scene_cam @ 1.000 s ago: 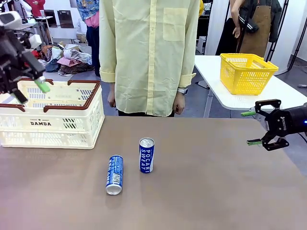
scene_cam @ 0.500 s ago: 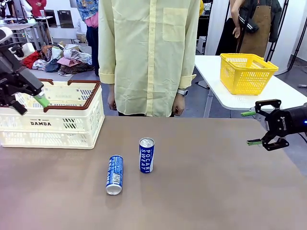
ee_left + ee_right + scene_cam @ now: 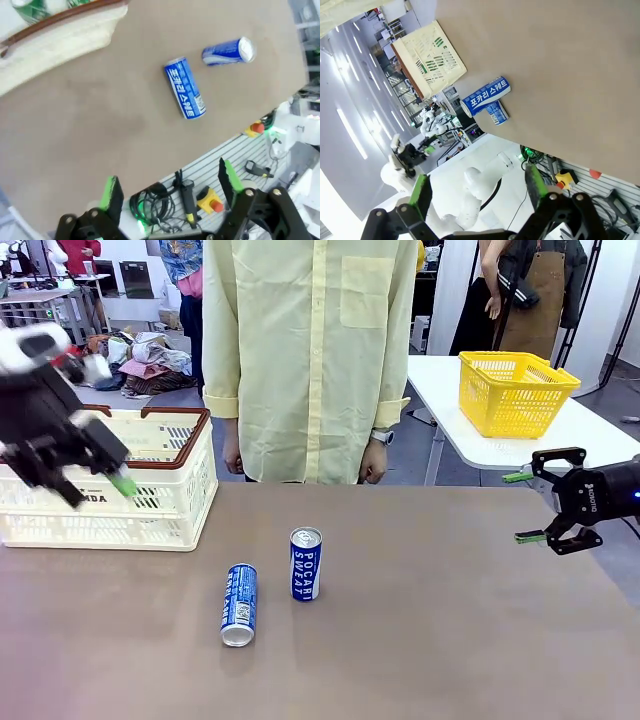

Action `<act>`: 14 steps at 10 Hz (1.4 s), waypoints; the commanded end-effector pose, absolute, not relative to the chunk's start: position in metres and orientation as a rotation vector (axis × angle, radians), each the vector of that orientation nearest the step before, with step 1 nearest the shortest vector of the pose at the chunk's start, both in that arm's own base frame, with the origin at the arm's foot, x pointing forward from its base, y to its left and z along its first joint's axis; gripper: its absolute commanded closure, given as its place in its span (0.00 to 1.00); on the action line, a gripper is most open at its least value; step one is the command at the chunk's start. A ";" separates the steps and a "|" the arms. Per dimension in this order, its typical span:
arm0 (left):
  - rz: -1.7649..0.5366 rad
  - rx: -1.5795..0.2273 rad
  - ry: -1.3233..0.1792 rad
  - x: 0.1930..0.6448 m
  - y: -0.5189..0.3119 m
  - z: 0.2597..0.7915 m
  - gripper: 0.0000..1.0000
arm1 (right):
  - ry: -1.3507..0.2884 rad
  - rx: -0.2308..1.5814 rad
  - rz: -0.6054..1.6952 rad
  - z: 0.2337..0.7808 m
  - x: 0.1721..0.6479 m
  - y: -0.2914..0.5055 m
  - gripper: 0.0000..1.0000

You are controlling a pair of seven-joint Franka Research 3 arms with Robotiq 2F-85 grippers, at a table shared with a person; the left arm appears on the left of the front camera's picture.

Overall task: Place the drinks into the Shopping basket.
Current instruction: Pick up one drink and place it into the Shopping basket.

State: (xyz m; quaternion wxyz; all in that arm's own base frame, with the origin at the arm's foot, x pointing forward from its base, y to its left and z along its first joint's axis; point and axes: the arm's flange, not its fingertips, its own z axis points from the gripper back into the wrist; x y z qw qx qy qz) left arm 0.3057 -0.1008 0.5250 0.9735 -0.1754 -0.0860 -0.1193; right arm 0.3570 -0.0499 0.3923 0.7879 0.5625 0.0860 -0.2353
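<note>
Now the standing can (image 3: 305, 564) points up, the lying can (image 3: 239, 604) lies near-to-far; left hand (image 3: 98, 492), right hand (image 3: 522, 507) both released.

Brown table (image 3: 450, 640), three things on it! The cream Shopping basket (image 3: 150, 502) stands just beyond the left gripper (image 3: 98, 490). Mid-table there's an upright blue can (image 3: 306, 564), well apart from the right gripper (image 3: 520, 507). A second blue can (image 3: 238, 604) lies on its side just beside it, toward the left gripper.
</note>
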 end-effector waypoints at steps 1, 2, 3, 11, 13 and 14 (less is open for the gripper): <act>-0.213 -0.257 -0.271 0.255 -0.154 0.484 0.00 | 0.199 1.210 -0.517 0.397 0.356 -0.051 0.00; -0.178 -0.222 -0.268 0.252 -0.170 0.466 0.00 | 0.199 1.210 -0.517 0.397 0.356 -0.051 0.00; -0.166 -0.186 -0.254 0.257 -0.189 0.446 0.00 | 0.199 1.210 -0.517 0.397 0.356 -0.051 0.00; -0.168 -0.152 -0.175 0.311 -0.260 0.316 0.00 | 0.199 1.210 -0.517 0.397 0.356 -0.051 0.00; -0.163 -0.174 -0.167 0.319 -0.269 0.303 0.00 | 0.199 1.210 -0.517 0.397 0.356 -0.051 0.00; -0.168 -0.189 -0.163 0.321 -0.272 0.301 0.00 | 0.199 1.210 -0.517 0.397 0.356 -0.051 0.00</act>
